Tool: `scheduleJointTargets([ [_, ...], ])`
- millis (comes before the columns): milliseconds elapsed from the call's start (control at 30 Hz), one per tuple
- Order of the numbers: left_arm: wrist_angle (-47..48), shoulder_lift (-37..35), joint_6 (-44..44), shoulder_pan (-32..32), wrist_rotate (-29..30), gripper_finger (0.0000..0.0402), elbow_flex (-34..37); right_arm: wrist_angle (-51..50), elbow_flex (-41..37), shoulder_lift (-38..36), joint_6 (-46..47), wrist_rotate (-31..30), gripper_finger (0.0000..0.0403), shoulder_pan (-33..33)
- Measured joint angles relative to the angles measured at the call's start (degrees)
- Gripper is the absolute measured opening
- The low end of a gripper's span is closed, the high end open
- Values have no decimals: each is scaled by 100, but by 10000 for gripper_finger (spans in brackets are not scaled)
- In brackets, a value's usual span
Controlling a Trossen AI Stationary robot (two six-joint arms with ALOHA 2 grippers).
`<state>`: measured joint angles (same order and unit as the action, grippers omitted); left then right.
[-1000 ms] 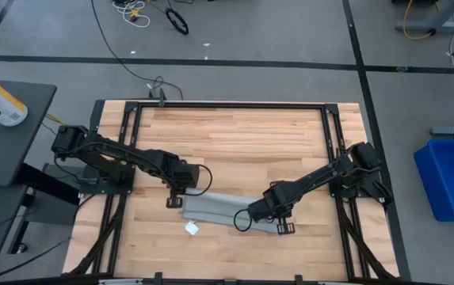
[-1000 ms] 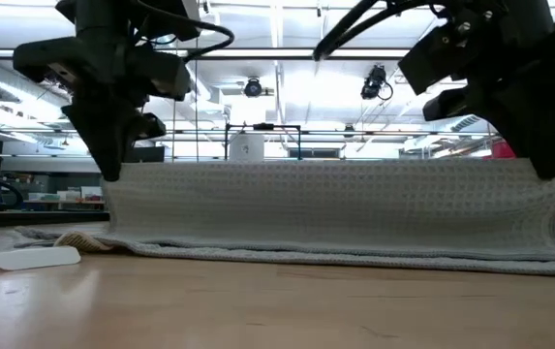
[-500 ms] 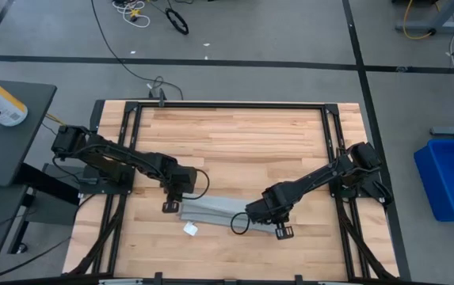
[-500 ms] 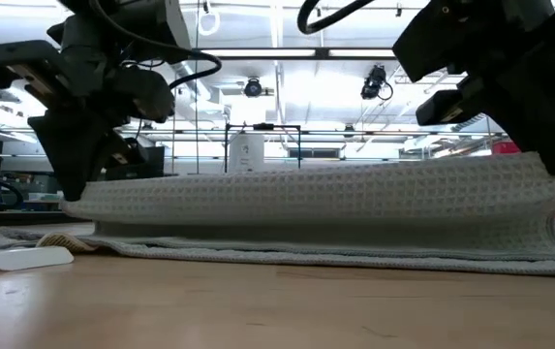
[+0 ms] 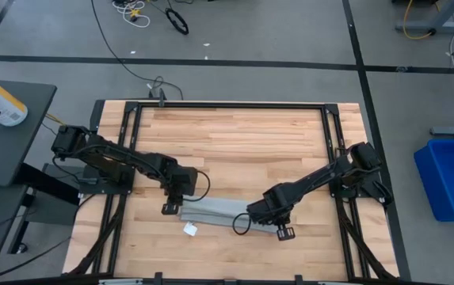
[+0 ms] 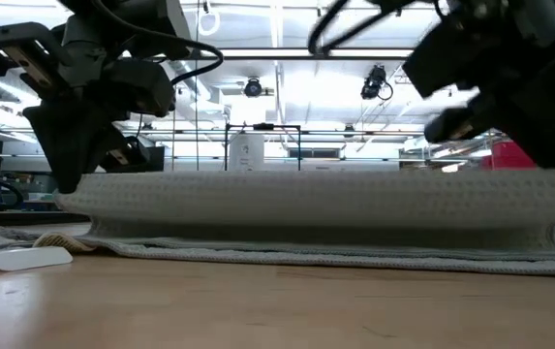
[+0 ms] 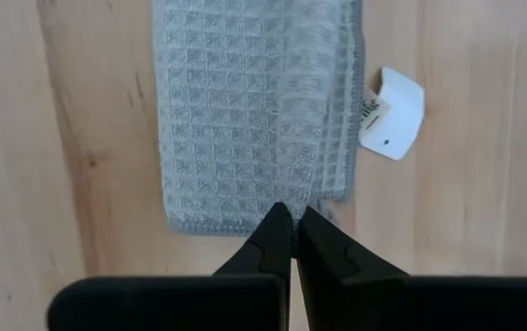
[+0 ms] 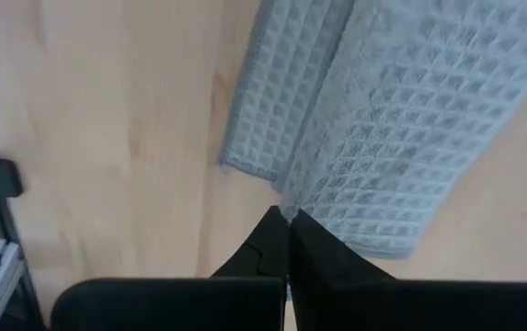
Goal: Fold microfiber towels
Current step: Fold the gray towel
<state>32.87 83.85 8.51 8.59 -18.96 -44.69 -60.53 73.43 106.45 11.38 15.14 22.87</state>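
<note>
Both grippers, left (image 5: 169, 208) and right (image 5: 284, 232), clenched on the towel (image 5: 215, 211) ends, have lowered its raised edge toward the tag (image 5: 190, 229), apparently finishing the fold.

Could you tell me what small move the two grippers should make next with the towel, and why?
Probably lower and release: the left gripper and right gripper are each shut on a corner of the towel, whose lifted edge hangs just above the layer on the table.

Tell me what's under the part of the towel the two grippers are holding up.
Under the raised fold of the towel lies its lower layer, flat on the wooden table. The left gripper and right gripper pinch the ends. Anything between the layers is hidden.
</note>
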Motion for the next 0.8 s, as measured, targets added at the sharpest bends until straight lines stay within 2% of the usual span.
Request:
scheduleJointTargets([
  [200,-43,0,-9,32,-18,7,-11,399,-446,0,49,188,0,-4],
  [433,-39,64,-13,31,-76,7,6,657,-542,0,57,343,0,-4],
  [800,-884,57,336,30,-315,7,671,961,-542,0,15,419,0,-2],
])
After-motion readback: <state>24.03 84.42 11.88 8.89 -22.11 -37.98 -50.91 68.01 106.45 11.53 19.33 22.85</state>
